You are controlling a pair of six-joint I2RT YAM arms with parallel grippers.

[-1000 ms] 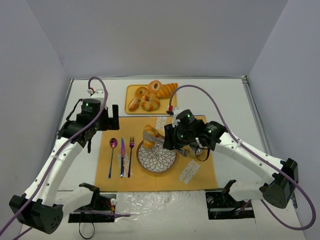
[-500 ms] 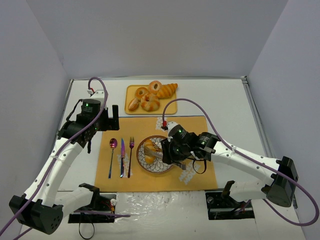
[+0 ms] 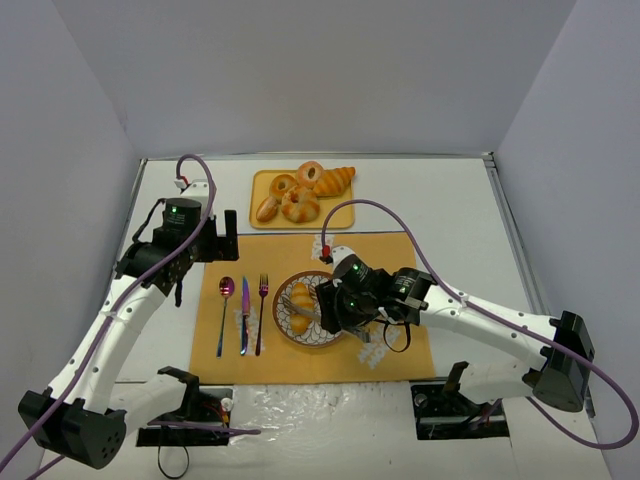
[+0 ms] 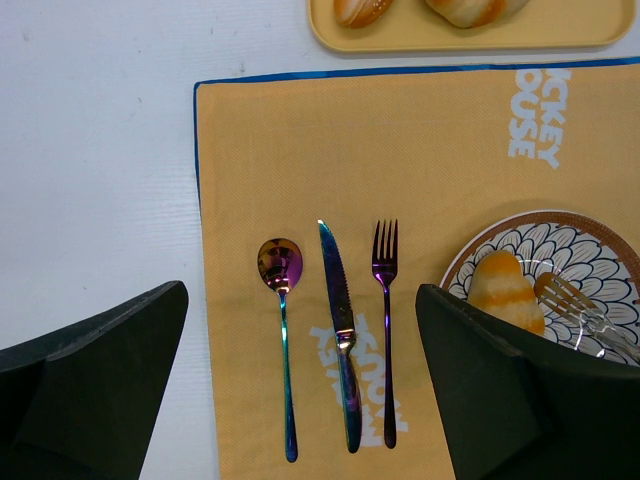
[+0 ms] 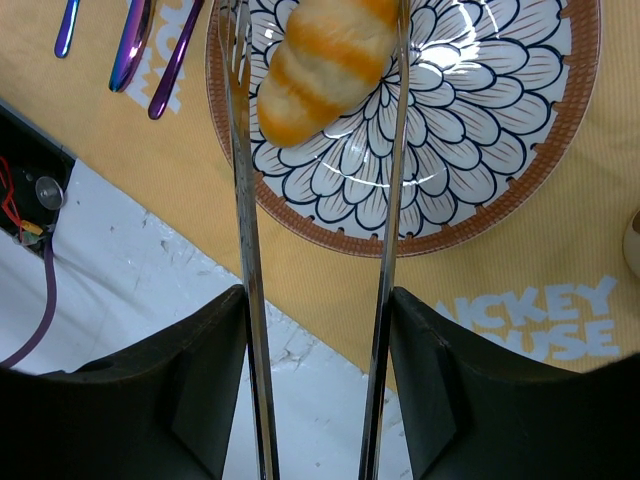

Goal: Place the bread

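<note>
The left gripper point(image 3: 218, 240) hangs over the left part of the table point(image 4: 100, 150), jaws spread wide with nothing between them. On the orange placemat point(image 4: 300, 150), a spoon point(image 4: 280, 265), knife point(image 4: 338, 310) and fork point(image 4: 386, 270) lie side by side, apart, handles toward the near edge. Right of the fork stands the patterned plate point(image 5: 480, 150). The bread point(image 5: 325, 65) lies on its left part, between the tips of the tongs point(image 5: 245, 250). Contact between tips and bread cannot be determined. The right gripper point(image 5: 318, 300) is clamped on the tongs' arms. A yellow tray point(image 3: 338, 212) of pastries sits beyond the placemat.
</note>
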